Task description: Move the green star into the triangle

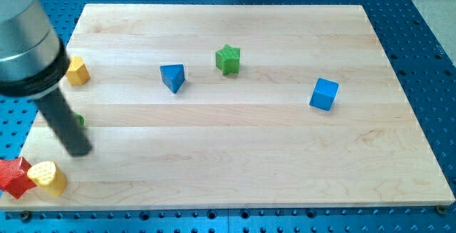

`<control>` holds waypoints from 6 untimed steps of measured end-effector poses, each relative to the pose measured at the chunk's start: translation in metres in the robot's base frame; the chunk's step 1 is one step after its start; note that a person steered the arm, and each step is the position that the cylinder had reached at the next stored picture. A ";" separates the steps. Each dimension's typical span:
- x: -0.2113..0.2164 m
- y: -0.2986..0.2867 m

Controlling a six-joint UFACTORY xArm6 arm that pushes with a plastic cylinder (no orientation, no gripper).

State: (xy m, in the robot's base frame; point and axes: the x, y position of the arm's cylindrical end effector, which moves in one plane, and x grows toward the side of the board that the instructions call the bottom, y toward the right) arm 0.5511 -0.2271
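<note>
The green star point(228, 59) lies on the wooden board a little above the middle. The blue triangle point(172, 77) lies just to its left and slightly lower, with a gap between them. My tip point(78, 149) is at the end of the dark rod near the board's left edge, far to the left of and below both blocks. The rod's wide grey upper part fills the view's top-left corner.
A blue cube point(324, 94) sits at the right. A yellow block point(77, 70) lies at the left edge. A small green block point(77, 120) shows partly behind the rod. A red star point(14, 177) and a yellow block point(48, 177) sit at the bottom-left corner.
</note>
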 end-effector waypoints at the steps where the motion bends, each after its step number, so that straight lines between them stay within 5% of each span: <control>1: -0.012 -0.034; 3: -0.068 0.006; 4: -0.066 0.114; 5: -0.126 0.240; 6: -0.193 0.300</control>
